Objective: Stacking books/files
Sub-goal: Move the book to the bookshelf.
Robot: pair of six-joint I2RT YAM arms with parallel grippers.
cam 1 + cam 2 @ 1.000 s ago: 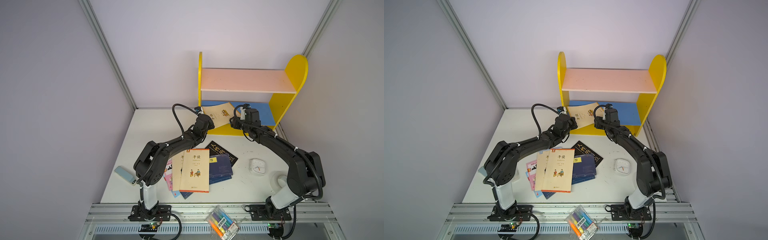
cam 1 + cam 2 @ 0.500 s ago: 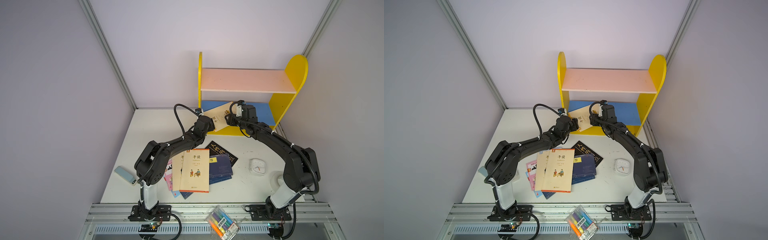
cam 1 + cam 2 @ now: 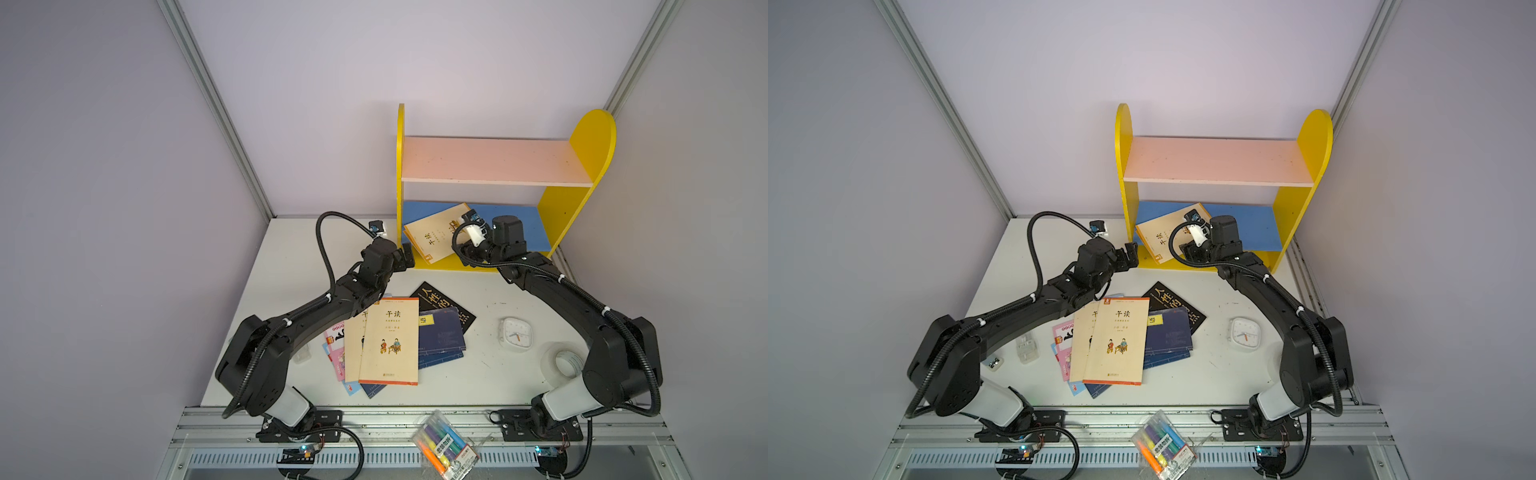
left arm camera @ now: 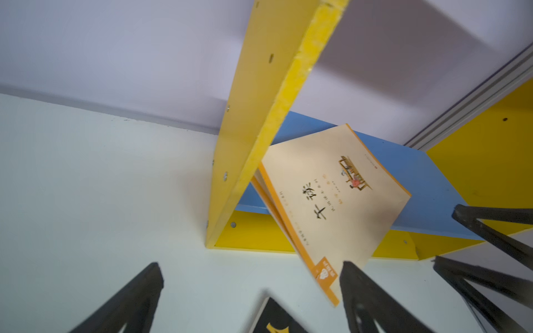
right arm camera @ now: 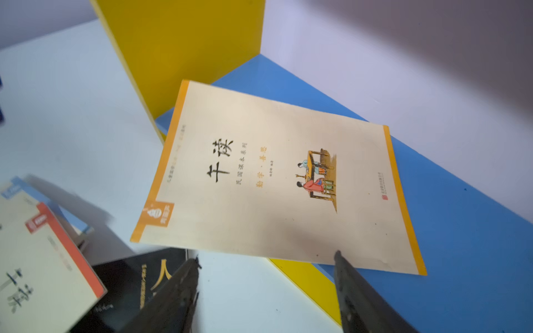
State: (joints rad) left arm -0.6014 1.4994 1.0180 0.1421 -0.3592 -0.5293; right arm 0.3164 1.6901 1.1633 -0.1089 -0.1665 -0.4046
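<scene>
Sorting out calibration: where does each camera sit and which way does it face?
Top views: high at the front, looking down and back over the table, shelf, left arm and right arm.
Left wrist: on the left arm, facing the shelf's side panel and the cream book; the left gripper shows, open.
Right wrist: on the right arm, looking down at that book; the right gripper shows.
Shared: all views see that book.

Both top views overhead, wrist views close, sharing cream book (image 4: pixel 331 201)

Three cream books (image 3: pixel 388 340), one clock (image 3: pixel 515 336)
</scene>
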